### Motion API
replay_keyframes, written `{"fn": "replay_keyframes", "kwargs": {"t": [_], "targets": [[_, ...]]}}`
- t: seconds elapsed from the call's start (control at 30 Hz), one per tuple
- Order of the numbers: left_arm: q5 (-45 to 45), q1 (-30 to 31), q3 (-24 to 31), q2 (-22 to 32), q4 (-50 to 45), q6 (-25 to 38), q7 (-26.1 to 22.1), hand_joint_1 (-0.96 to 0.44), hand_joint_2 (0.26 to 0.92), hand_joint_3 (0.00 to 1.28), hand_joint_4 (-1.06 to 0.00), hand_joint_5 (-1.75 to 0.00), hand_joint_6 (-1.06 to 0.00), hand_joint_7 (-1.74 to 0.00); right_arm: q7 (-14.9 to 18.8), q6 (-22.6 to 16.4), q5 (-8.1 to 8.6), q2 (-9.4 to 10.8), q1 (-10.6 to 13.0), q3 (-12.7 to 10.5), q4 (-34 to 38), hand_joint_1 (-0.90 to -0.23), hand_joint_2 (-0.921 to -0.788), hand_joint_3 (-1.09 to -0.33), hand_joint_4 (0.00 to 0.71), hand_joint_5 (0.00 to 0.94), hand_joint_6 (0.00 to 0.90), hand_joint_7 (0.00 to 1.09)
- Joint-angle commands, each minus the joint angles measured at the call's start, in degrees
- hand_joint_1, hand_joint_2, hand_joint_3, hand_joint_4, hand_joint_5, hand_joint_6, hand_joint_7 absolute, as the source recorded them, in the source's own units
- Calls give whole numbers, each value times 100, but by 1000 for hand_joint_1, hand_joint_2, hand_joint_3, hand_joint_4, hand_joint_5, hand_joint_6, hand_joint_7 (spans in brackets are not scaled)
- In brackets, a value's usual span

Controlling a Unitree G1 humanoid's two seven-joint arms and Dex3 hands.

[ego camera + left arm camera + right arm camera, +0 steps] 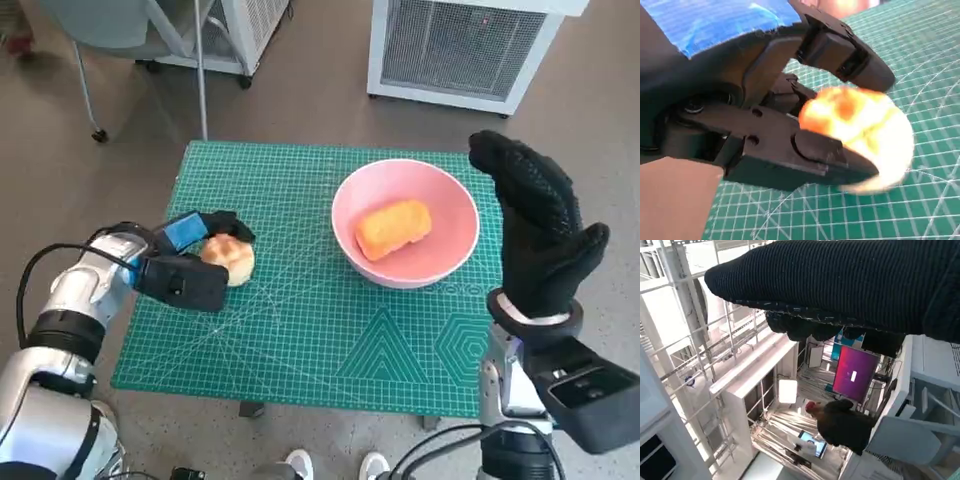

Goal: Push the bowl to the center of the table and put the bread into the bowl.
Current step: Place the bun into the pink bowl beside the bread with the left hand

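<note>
In the head view, a pink bowl [405,222] sits on the green gridded mat [320,330] that covers the counter, right of the middle and toward the far side. An orange-brown piece of bread [393,228] lies inside it, tilted across the bottom. A second, round bread roll [230,258] rests on the mat at the left side, well apart from the bowl. The left hand [190,262] (black, with blue tape on its back) is wrapped around this roll, fingers on its far and near sides, grasping it while it still sits on the mat. The right hand [538,230] in its knitted glove is raised at the right edge of the counter, just beside the bowl's right rim, fingers together and slightly bent, thumb apart, holding nothing. A white unit with a grille [462,45] stands on the floor beyond the counter, and a chair leg with a caster [92,110] shows at the far left.

In the left wrist view, the black fingers [840,50] close on the roll [860,135] from two sides, with the green mat [930,70] beneath it; the roll is bright and blurred.

In the right wrist view (turned away from the counter), the glove [850,285] forms a dark band across the top. Beyond it are white racks, a purple screen [854,376] and a person in dark clothing [840,426] holding a small screen.
</note>
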Motion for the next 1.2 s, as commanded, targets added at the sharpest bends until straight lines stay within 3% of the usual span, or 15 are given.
{"fn": "replay_keyframes", "kwargs": {"t": [0.03, 0.33, 0.6, 0.93, 1.2], "targets": [[-199, -185, 267, 185, -378, 103, -97, 0, 920, 81, -648, -1197, -638, -1165, -61, 31, -32, 25, 80, -19, 46, -445, -921, -574, 376, 31, 0, 831], [-485, -378, 948, 349, -1721, 82, 135, 1, 920, 64, -691, -1144, -634, -1180, -59, 58, -26, 35, 46, -7, 44, -445, -921, -574, 376, 31, 0, 831], [-816, -773, 1394, -79, -2631, 308, 253, 1, 920, 44, -728, -1099, -642, -1178, -17, 80, 11, 19, 20, 10, 44, -446, -921, -575, 375, 32, 0, 831], [-755, -1405, 1276, -824, -2964, 461, 273, 1, 917, 32, -747, -1071, -664, -1163, 33, 84, 56, -4, 63, 33, 8, -448, -921, -577, 375, 32, -1, 833], [-371, -1828, 774, -1659, -2577, 712, 361, 1, 913, 22, -760, -1073, -687, -1119, 46, 81, 91, -55, 129, 2, -36, -435, -921, -577, 375, 33, 0, 832]]}}
